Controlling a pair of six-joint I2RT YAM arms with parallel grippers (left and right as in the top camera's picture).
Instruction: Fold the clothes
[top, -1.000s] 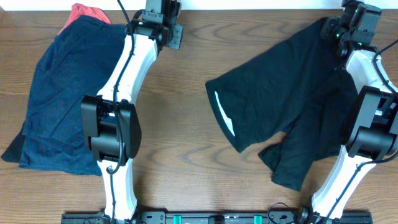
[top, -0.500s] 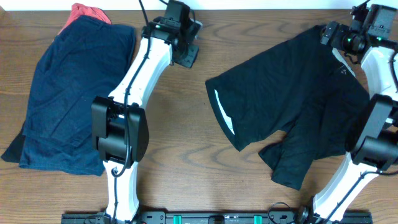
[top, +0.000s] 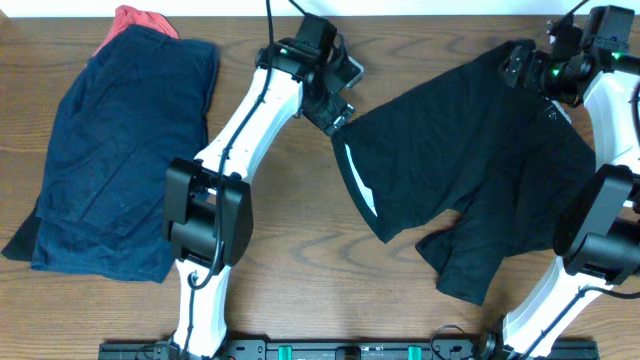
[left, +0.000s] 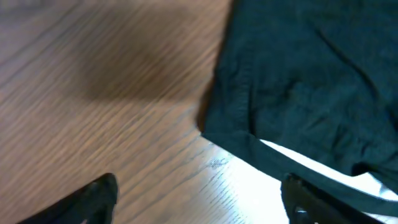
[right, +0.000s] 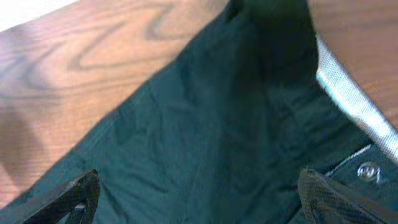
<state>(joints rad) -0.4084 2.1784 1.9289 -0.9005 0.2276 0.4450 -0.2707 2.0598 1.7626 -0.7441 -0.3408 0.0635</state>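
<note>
— The left arm has swung across from the navy shorts since a second ago. The left end effector is now over the left corner of the black shorts.
— Is it holding anything?
— No. Its fingers stand wide apart, with bare counter and the hem of the shorts below the gap.
— And the other one?
— The right end effector has shifted a little too. It hangs over the far right corner of the same shorts. Its fingers are spread wide as well, with dark cloth under them and nothing gripped.
— Where do the black shorts lie?
— They lie spread out on the right half of the counter, rumpled. There is a white stripe along the left edge, and one leg reaches toward the front. The navy shorts lie flat on the left side, well apart from them. A red garment pokes out at their far end.
</note>
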